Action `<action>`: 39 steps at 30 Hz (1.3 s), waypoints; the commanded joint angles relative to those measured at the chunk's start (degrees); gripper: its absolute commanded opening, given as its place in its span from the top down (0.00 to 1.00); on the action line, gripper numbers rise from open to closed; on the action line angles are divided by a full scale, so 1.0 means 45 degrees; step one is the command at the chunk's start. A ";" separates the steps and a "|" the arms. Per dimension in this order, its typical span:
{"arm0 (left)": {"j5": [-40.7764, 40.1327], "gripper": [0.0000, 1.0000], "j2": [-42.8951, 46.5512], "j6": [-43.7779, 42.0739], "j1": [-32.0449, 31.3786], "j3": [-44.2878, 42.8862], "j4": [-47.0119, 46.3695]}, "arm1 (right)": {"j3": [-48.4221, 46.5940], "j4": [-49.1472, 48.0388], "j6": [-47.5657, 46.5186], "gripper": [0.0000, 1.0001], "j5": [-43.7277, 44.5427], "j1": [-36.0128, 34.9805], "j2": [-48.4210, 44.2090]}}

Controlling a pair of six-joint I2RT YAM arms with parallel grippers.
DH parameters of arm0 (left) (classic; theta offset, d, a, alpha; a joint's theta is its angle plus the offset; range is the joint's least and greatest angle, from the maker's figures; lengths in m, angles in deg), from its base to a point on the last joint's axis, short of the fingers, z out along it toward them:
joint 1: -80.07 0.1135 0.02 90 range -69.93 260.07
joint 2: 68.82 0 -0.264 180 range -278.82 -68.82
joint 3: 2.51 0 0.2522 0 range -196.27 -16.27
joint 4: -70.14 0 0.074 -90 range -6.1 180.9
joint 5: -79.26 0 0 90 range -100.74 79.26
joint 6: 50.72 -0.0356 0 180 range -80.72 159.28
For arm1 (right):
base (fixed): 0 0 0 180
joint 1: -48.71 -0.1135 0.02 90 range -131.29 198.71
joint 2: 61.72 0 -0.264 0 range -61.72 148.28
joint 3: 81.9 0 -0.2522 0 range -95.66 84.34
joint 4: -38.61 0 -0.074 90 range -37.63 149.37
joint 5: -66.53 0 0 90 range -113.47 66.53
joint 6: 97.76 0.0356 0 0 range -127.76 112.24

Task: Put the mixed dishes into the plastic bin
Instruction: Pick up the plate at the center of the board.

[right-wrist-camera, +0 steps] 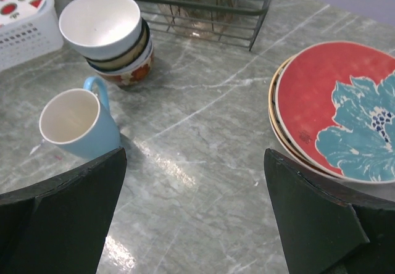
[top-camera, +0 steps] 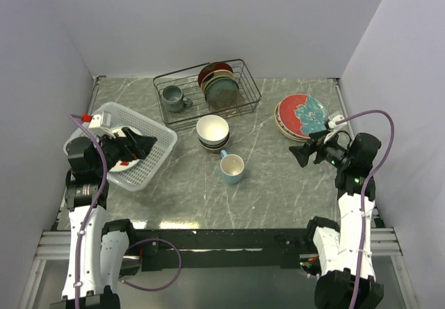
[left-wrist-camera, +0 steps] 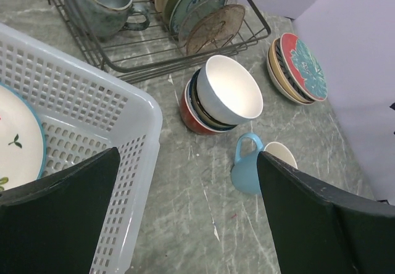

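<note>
The white lattice plastic bin [top-camera: 161, 144] sits at the left and holds a white plate with red fruit print [top-camera: 125, 163]. My left gripper [top-camera: 144, 144] hangs open and empty over the bin's right side; in the left wrist view the gripper [left-wrist-camera: 188, 157] is above the bin rim [left-wrist-camera: 147, 110]. A stack of bowls [top-camera: 213, 131] and a light blue mug [top-camera: 232, 168] stand mid-table. A stack of plates topped by the teal-floral red plate [top-camera: 302, 114] lies at the right. My right gripper [top-camera: 300, 154] is open and empty just in front of that stack [right-wrist-camera: 345, 107].
A black wire rack [top-camera: 208, 90] at the back holds a grey mug [top-camera: 172, 98] and several upright plates [top-camera: 219, 83]. White walls close in on the left, back and right. Bare marble table lies between the mug and the right gripper [right-wrist-camera: 194, 153].
</note>
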State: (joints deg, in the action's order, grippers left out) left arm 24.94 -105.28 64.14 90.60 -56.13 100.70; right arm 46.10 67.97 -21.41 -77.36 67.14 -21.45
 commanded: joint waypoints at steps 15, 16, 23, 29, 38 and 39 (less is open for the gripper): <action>0.0879 0.01 0.0272 -0.0760 -0.0366 0.0165 -0.1428 | -0.2378 0.1397 -0.2434 0.00 0.1114 0.0043 0.2552; 0.0899 0.01 0.0311 -0.0740 -0.0366 0.0185 -0.1447 | -0.2575 0.1688 -0.2513 0.00 0.1309 0.0005 0.2709; 0.0977 0.01 0.0506 -0.0740 -0.0386 0.0205 -0.1467 | -0.3748 0.2569 -0.3139 0.00 0.3048 -0.0405 0.3765; 0.0899 0.01 0.0624 -0.0740 -0.0386 0.0224 -0.1389 | -0.3924 0.2453 -0.3255 0.00 0.5232 -0.1867 0.4233; 0.0665 0.01 0.0624 -0.0818 -0.0386 0.0224 -0.1233 | -0.4588 0.0892 -0.3821 0.06 1.2555 -0.6341 0.7471; 0.0645 0.01 0.0624 -0.0818 -0.0386 0.0205 -0.1233 | -0.4608 0.0503 -0.3900 0.09 1.2948 -0.6556 0.7728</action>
State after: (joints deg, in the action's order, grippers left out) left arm 27.81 -103.12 62.24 88.98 -55.12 96.70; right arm 28.09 76.97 -36.51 -35.20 41.72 8.41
